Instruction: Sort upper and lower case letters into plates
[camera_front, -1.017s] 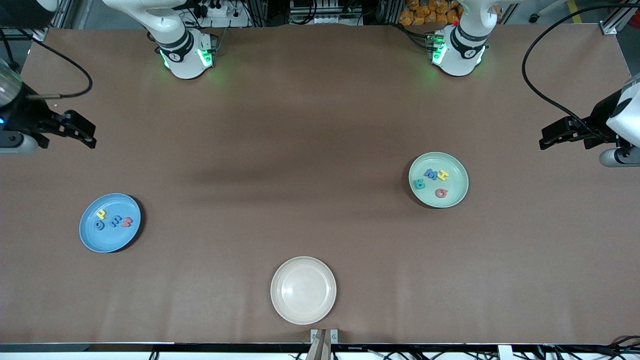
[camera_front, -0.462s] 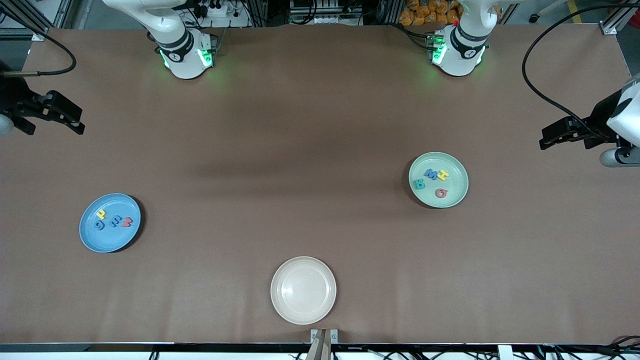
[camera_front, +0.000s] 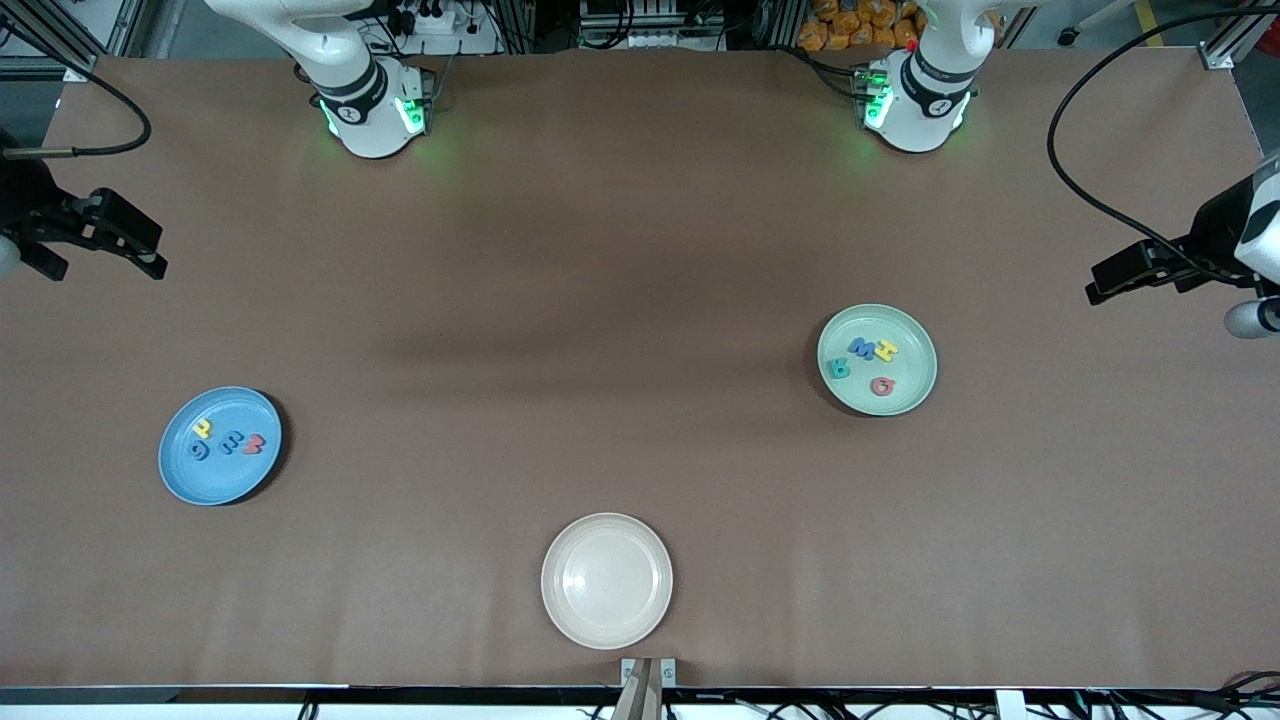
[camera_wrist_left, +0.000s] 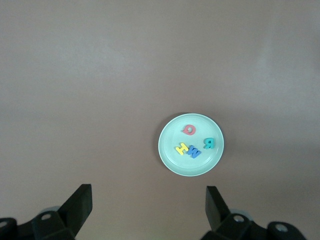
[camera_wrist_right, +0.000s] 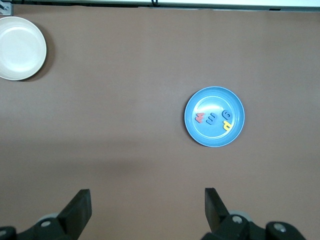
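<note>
We read the layout as a finished sort: four letters (camera_front: 228, 441) lie inside the blue plate (camera_front: 176, 480) toward the right arm's end of the table, and four more letters (camera_front: 866, 362) lie inside the mint green plate (camera_front: 905, 400) toward the left arm's end. Each group sits well within its rim, none on the bare table, so nothing seems left to pick. The cream-white plate (camera_front: 606, 620), nearest the front camera and between the two, holds nothing (we take it as the emptied source, though that is only a judgement).

Both arms are parked out at the table's ends, high and clear of the plates, which suits a rest pose and not an approach. The right gripper (camera_front: 150, 262) hangs over the table's edge at its own end, its jaws spread wide and empty; in the right wrist view the two fingers (camera_wrist_right: 79, 206) stand far apart with the blue plate (camera_wrist_right: 238, 131) well away from them. The left gripper (camera_front: 1098, 290) likewise hangs over its end of the table, jaws wide and holding nothing; its wrist view shows the mint green plate (camera_wrist_left: 169, 159) ahead of the fingers (camera_wrist_left: 82, 201), well apart.
</note>
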